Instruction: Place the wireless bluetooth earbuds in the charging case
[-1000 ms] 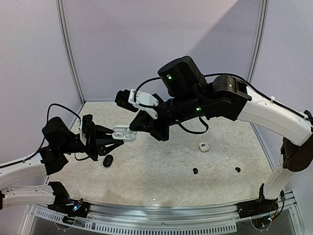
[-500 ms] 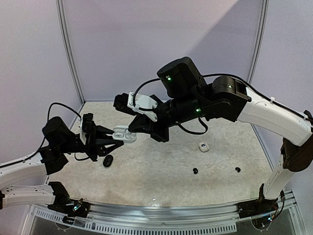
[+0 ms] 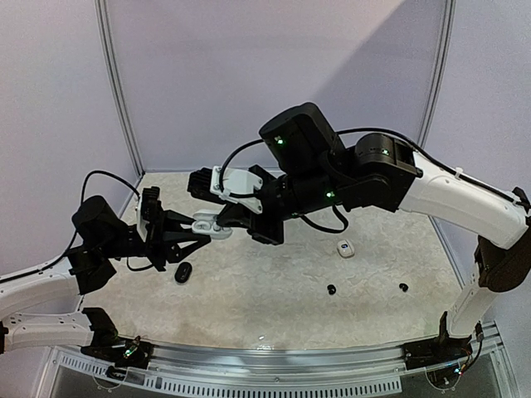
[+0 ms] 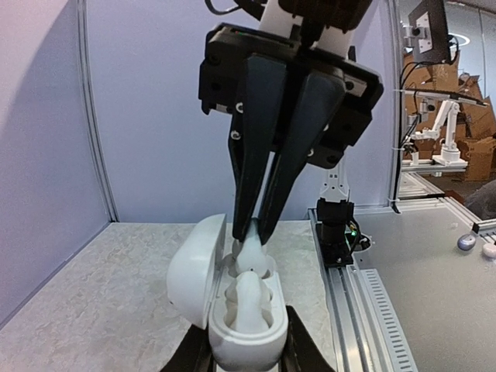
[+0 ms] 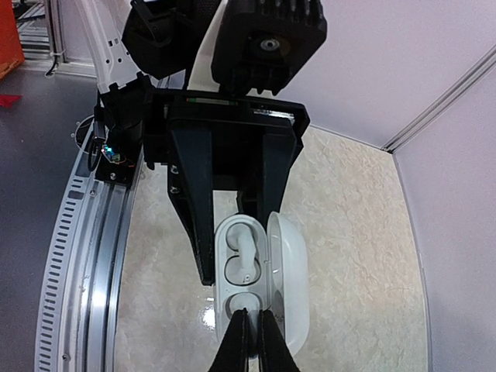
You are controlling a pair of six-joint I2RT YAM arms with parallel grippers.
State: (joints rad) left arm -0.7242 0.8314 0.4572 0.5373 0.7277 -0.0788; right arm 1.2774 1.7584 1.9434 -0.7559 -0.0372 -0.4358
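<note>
My left gripper [image 4: 246,355] is shut on the base of an open white charging case [image 4: 242,335], held off the table with its lid [image 4: 190,271] swung to one side. One white earbud [image 4: 246,298] sits in the socket nearest the left wrist. My right gripper [image 4: 252,232] comes down from above, shut on a second white earbud [image 4: 253,254] whose lower end is at the mouth of the other socket. In the right wrist view the right gripper [image 5: 253,310] hangs over the case [image 5: 229,302], beside the seated earbud [image 5: 242,252]. From above, the case [image 3: 207,224] hangs between both arms.
On the table lie a closed black case [image 3: 182,272], a closed white case [image 3: 345,248] and two black earbuds [image 3: 331,289] [image 3: 403,287]. The right arm spans the middle of the table. Purple walls close in the back and sides.
The right gripper has only tilted a little with its earbud, already at the open case. The left gripper and the case have barely shifted.
</note>
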